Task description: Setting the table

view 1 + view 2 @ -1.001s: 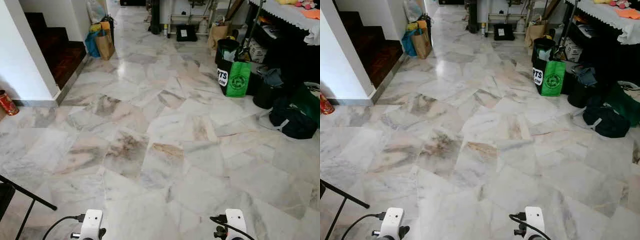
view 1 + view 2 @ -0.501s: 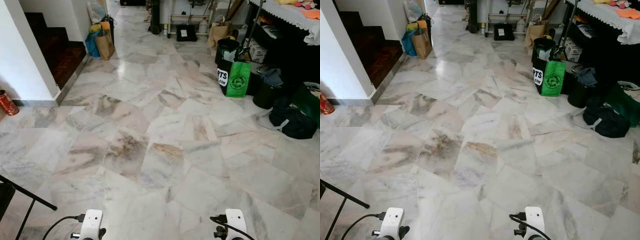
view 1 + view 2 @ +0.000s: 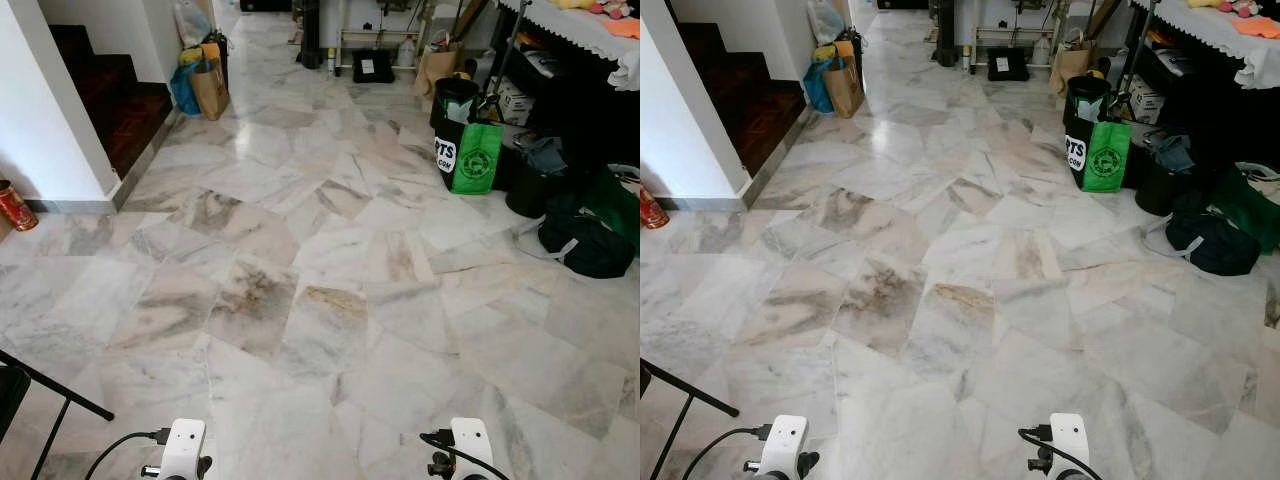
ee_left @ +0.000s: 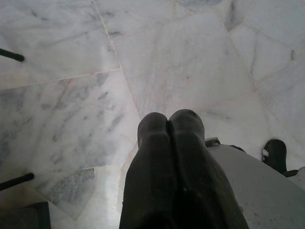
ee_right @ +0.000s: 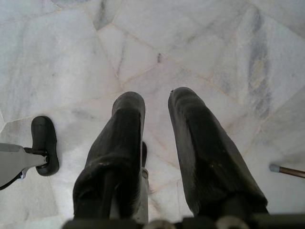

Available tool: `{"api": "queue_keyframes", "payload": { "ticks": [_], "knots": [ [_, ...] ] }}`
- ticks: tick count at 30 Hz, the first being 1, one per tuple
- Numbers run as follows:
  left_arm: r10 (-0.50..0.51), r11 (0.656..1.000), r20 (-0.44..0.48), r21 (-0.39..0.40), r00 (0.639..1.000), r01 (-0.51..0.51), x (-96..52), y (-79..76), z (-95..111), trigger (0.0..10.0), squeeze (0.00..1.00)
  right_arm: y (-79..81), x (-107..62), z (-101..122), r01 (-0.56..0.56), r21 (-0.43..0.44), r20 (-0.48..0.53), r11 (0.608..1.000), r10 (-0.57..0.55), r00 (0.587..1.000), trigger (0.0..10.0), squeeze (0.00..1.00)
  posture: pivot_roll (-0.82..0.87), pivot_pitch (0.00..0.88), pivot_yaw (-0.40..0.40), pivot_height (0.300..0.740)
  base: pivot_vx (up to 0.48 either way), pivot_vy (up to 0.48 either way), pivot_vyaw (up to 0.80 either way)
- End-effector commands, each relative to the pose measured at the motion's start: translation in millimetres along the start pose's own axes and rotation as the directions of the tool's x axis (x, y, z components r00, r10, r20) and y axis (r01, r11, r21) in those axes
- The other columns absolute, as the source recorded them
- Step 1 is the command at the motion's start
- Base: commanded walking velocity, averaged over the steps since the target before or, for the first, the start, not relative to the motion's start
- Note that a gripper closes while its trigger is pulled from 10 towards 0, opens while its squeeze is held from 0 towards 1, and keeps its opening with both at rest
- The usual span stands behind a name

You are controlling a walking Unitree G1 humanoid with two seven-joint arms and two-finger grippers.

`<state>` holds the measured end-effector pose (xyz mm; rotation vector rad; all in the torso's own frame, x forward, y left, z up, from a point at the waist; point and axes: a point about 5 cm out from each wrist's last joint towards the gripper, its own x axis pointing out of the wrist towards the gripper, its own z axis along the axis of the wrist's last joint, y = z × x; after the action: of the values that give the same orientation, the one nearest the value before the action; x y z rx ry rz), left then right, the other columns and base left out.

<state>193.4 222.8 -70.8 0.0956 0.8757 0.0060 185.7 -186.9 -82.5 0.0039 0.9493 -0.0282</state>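
A table [image 3: 588, 28] with a white lace-edged cloth stands at the far right, with an orange cloth [image 3: 626, 24] and small items on it. Both arms hang low over the marble floor [image 3: 320, 260], and their white wrists show at the bottom edge of the eye views: the left wrist [image 3: 183, 446] and the right wrist [image 3: 468, 444]. In the left wrist view, my left gripper [image 4: 169, 119] is shut with its two black fingers pressed together and nothing between them. In the right wrist view, my right gripper [image 5: 156, 102] is open with a small gap, holding nothing.
A green shopping bag [image 3: 472, 157], a black bin [image 3: 455, 98] and dark bags [image 3: 585, 245] line the right side under the table. Dark stairs [image 3: 110, 100] and a white wall are at left, with a red can [image 3: 15, 205]. A black stand leg [image 3: 55, 385] crosses the near left.
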Motion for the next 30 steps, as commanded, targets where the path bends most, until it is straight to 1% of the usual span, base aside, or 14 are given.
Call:
{"api": "queue_keyframes", "payload": {
  "ticks": [1,5,6,8,15,19,22,25,28,29,30],
  "knots": [
    [0.026,0.997,-0.049,-0.067,0.998,-0.029,0.5,-10.9,-8.7,10.0,0.00,-33.5,-6.0,-13.5,0.106,0.209,-0.057,0.972,-0.096,0.994,10.0,0.00,0.15,0.000,-0.040,0.740,0.000,0.000,0.00],
    [0.023,0.997,-0.047,-0.066,0.999,-0.026,0.5,-11.2,-8.4,10.0,0.00,-33.7,-6.0,-13.6,0.107,0.201,-0.060,0.974,-0.096,0.994,10.0,0.00,0.15,0.000,-0.041,0.740,0.000,0.000,0.00],
    [0.025,0.999,-0.034,-0.046,0.999,-0.027,1.8,-9.4,-2.3,10.0,0.00,-38.1,-5.1,-4.3,0.091,0.192,-0.036,0.977,-0.086,0.996,10.0,0.00,0.16,0.000,-0.053,0.740,0.000,0.000,0.00],
    [0.025,0.999,-0.028,-0.039,0.999,-0.026,2.3,-9.1,0.2,10.0,0.00,-41.6,-5.2,-0.8,0.087,0.190,-0.026,0.978,-0.083,0.996,10.0,0.00,0.16,0.000,-0.055,0.740,0.000,0.000,0.00],
    [0.022,0.999,-0.034,-0.038,0.999,-0.023,2.4,-13.2,-1.8,10.0,0.00,-49.9,-7.7,-4.7,0.095,0.185,-0.038,0.978,-0.090,0.995,10.0,0.00,0.16,0.000,-0.059,0.740,0.000,0.000,0.00],
    [0.022,1.000,-0.042,-0.010,0.999,-0.022,2.2,-15.4,-3.9,10.0,0.00,-52.4,-8.6,-5.9,0.097,0.204,-0.032,0.974,-0.092,0.995,10.0,0.00,0.17,0.000,-0.053,0.740,0.000,0.000,0.00],
    [0.024,1.000,-0.045,-0.010,0.999,-0.025,1.7,-14.6,-5.5,10.0,0.00,-52.1,-8.9,-6.8,0.094,0.209,-0.025,0.974,-0.091,0.996,10.0,0.00,0.17,0.000,-0.049,0.740,0.000,0.000,0.00],
    [0.032,0.999,-0.054,-0.001,0.998,-0.032,0.3,-10.3,-9.1,10.0,0.00,-49.5,-8.7,-9.2,0.101,0.246,-0.026,0.964,-0.097,0.995,10.0,0.00,0.16,0.000,-0.033,0.740,0.000,0.000,0.00],
    [0.044,0.999,-0.075,0.009,0.996,-0.043,-2.2,-3.0,-15.5,10.0,0.00,-39.7,-6.2,-7.3,0.086,0.241,-0.030,0.967,-0.081,0.996,10.0,0.00,0.16,0.000,-0.027,0.740,0.000,0.000,0.00],
    [0.047,0.999,-0.080,0.007,0.996,-0.047,-3.0,-0.9,-17.4,10.0,0.00,-35.4,-5.0,-5.6,0.073,0.229,-0.028,0.971,-0.068,0.997,10.0,0.00,0.16,0.000,-0.026,0.740,0.000,0.000,-0.80],
    [0.047,0.999,-0.080,0.007,0.996,-0.047,-3.0,-0.9,-17.4,10.0,0.00,-35.4,-5.0,-5.6,0.073,0.229,-0.028,0.971,-0.068,0.997,10.0,0.00,0.16,0.000,-0.026,0.740,0.000,0.000,-0.80]
  ]
}}
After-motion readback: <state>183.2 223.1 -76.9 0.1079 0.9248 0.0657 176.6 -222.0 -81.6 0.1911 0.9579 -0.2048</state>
